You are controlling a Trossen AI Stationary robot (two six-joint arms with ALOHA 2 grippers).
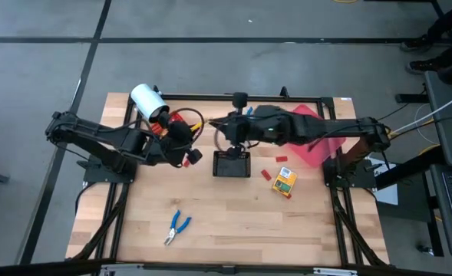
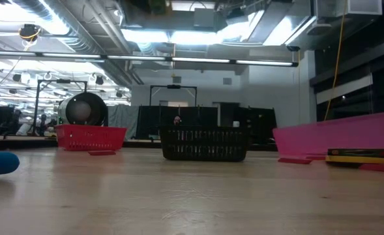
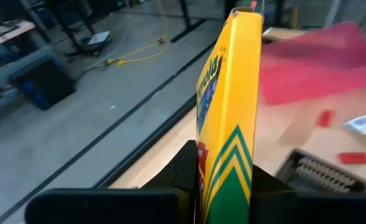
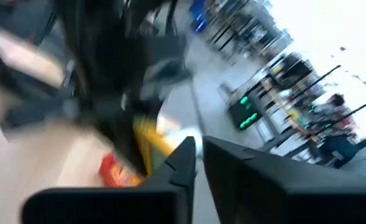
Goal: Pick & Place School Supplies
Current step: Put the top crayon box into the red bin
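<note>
Left tool (image 3: pixel 223 186) clenched on yellow box (image 3: pixel 232 106), frame centre; carry it level. Right tool (image 4: pixel 198 155) nearly closed, empty.

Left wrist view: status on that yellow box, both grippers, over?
Left gripper shut on yellow crayon box, held upright off the table. Right gripper nearly closed, empty. Black basket sits between arms.

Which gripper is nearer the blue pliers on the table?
Left. The left gripper is above-right of the blue pliers; the right gripper sits farther back.
</note>
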